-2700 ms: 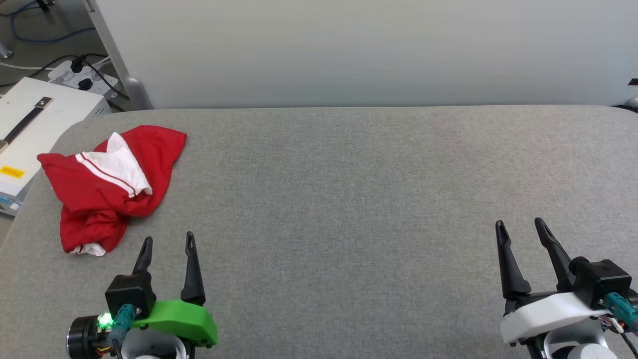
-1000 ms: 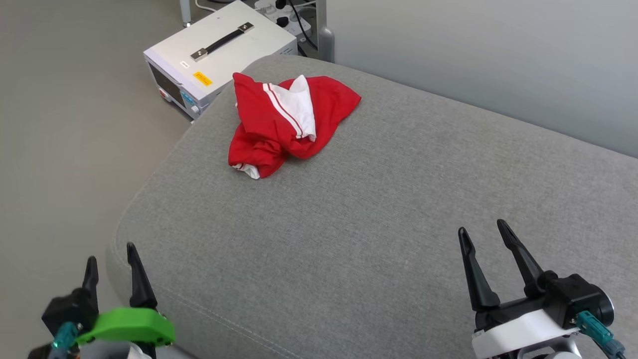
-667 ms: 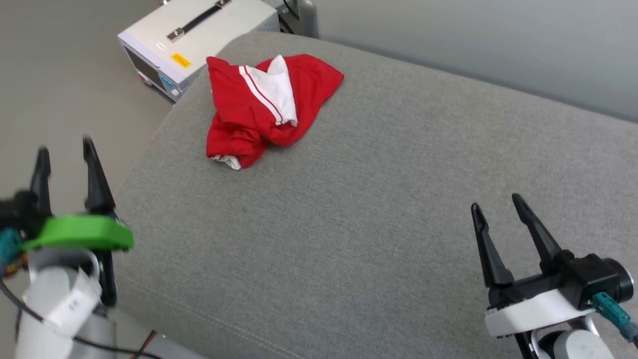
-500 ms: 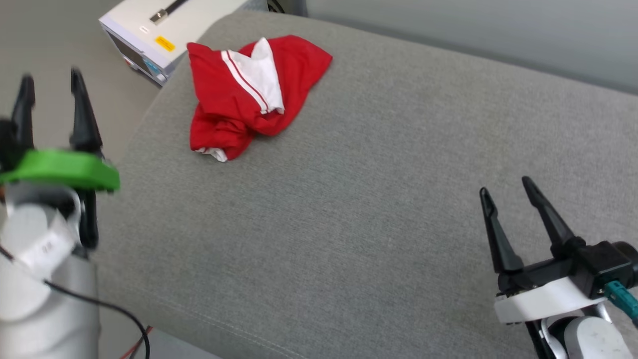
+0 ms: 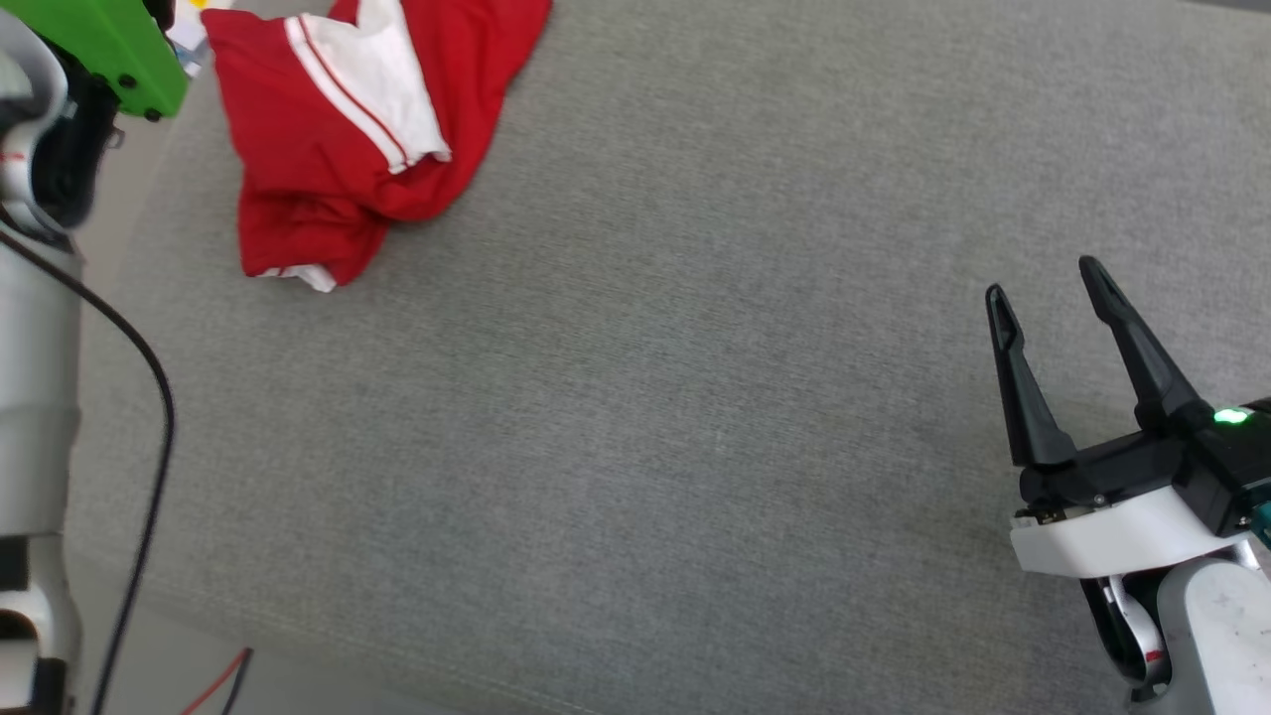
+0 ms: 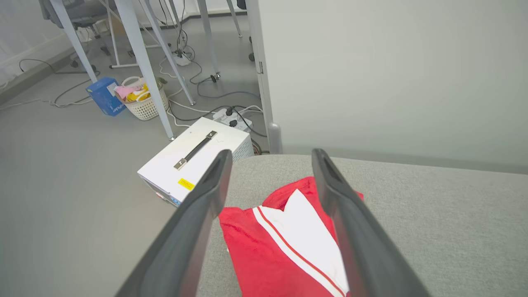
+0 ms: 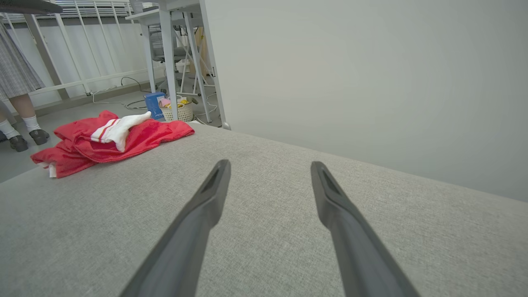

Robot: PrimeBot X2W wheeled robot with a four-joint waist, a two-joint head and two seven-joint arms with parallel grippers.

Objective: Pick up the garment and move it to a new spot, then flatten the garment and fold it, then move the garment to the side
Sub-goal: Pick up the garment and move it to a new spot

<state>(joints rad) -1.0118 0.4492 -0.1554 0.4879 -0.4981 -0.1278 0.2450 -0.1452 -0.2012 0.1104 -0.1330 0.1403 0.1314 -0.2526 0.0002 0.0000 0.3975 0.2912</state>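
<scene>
Two grippers, both spread and empty. The garment [image 5: 328, 149] lies crumpled at the upper left of the head view, near the left edge of the grey pad [image 5: 645, 417]. Its long axis runs from the top edge down-left. In the left wrist view the left gripper [image 6: 270, 156] hangs near it, red cloth showing low between the fingers; I see no contact. The right gripper [image 5: 1043, 280], lower right, is well apart, so the left arm is nearer. A white box [image 6: 194, 159] sits on the floor past the pad's corner. Nothing lies between claw and cloth.
</scene>
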